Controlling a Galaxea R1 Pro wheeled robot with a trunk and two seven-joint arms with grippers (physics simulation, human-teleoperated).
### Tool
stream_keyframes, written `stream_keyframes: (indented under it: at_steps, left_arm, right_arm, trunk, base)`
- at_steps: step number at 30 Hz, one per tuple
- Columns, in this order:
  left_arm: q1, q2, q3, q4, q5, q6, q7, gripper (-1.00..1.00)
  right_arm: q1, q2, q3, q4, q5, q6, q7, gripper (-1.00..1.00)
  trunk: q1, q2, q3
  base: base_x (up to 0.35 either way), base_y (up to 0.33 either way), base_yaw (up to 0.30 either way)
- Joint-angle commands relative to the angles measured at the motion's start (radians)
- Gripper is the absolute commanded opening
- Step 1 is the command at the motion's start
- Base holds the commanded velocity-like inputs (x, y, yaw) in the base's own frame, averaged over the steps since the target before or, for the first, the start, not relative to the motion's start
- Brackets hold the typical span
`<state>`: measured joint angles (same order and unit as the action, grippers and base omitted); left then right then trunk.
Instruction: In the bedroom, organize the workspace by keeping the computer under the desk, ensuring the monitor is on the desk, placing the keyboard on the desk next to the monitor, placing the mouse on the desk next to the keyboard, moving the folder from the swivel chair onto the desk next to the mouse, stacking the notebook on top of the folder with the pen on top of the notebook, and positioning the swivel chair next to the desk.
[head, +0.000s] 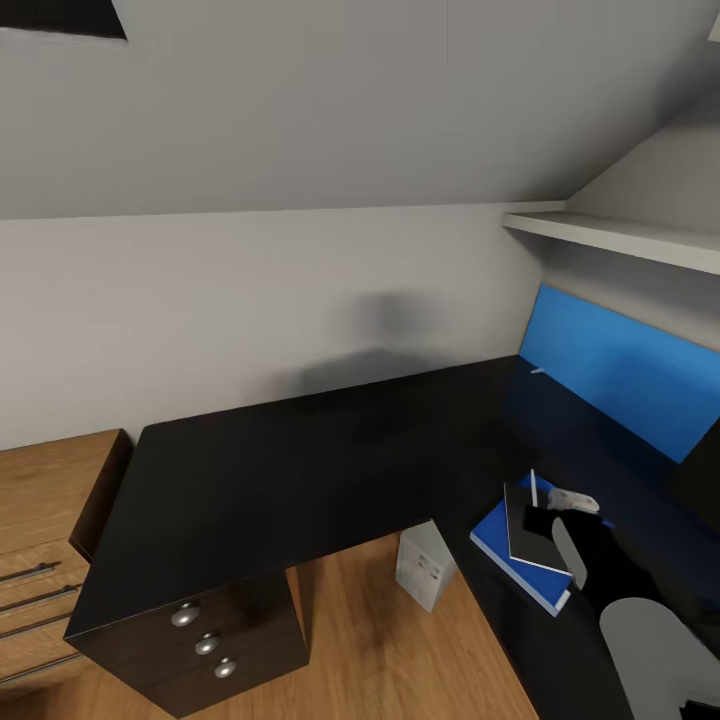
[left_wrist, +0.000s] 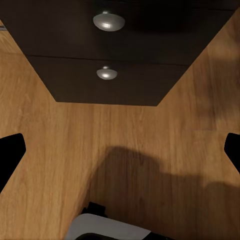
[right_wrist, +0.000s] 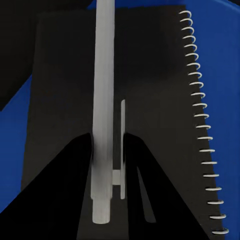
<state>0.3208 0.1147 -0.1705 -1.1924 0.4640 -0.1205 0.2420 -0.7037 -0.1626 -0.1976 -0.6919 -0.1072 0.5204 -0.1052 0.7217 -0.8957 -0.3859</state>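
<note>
Holding the pen (right_wrist: 102, 115) in closed right jaws above the notebook (head: 532, 535) stacked on the folder (head: 497, 535), you lack monitor and keyboard; left jaws gape empty.

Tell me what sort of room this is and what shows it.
Likely a home study corner in an attic-style room: a long black L-shaped desk with knobbed drawers stands on wood flooring under a sloping ceiling, with a wall shelf above. A blue folder and spiral notebook lie on the desk.
</note>
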Motion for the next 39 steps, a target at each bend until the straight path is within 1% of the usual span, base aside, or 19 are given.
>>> stream_keyframes:
  at_steps: [1, 2, 6, 15, 24, 37, 38, 39]
  left_arm:
    - [0.0, 0.002, -0.004, -0.001, 0.01, -0.005, 0.007, 1.0]
    - [0.0, 0.001, -0.004, -0.001, 0.01, -0.005, 0.007, 1.0]
    - [0.0, 0.001, -0.004, -0.001, 0.01, -0.005, 0.007, 1.0]
    - [0.0, 0.002, -0.004, -0.001, 0.01, -0.005, 0.007, 1.0]
    - [0.0, 0.002, -0.003, -0.001, 0.01, -0.005, 0.007, 1.0]
    - [0.0, 0.002, -0.003, -0.001, 0.01, -0.005, 0.007, 1.0]
    - [0.0, 0.002, -0.003, -0.001, 0.01, -0.005, 0.007, 1.0]
    - [0.0, 0.002, -0.002, -0.001, 0.011, -0.006, 0.007, 1.0]
  right_arm:
    - [0.0, 0.0, 0.005, -0.001, -0.011, 0.004, -0.006, -1.0]
    - [0.0, 0.0, 0.019, -0.001, -0.011, 0.015, -0.007, -1.0]
    - [0.0, 0.0, 0.024, -0.001, -0.011, 0.034, -0.006, -1.0]
    - [0.0, 0.0, 0.025, -0.001, -0.011, 0.046, -0.007, -1.0]
    - [0.0, 0.0, 0.026, -0.001, -0.01, 0.046, -0.007, -1.0]
    - [0.0, 0.0, 0.025, -0.001, -0.009, 0.046, -0.008, -1.0]
    - [0.0, 0.0, 0.025, -0.001, -0.009, 0.046, -0.008, 1.0]
    - [0.0, 0.0, 0.025, -0.001, -0.009, 0.046, -0.008, 1.0]
  trunk:
    - [0.0, -0.001, -0.001]
    - [0.0, -0.001, -0.001]
    - [0.0, -0.001, -0.001]
    - [0.0, -0.001, -0.001]
    - [0.0, -0.001, -0.001]
    - [0.0, -0.001, -0.001]
    - [0.0, -0.001, -0.001]
    - [0.0, -0.001, -0.001]
  base:
    - [0.0, 0.0, 0.0]
    - [0.0, 0.0, 0.0]
    - [0.0, 0.0, 0.0]
    - [-0.009, 0.0, 0.0]
    - [-0.133, 0.0, 0.0]
    - [-0.012, 0.0, 0.0]
    - [0.0, 0.0, 0.0]
    - [0.0, 0.0, 0.0]
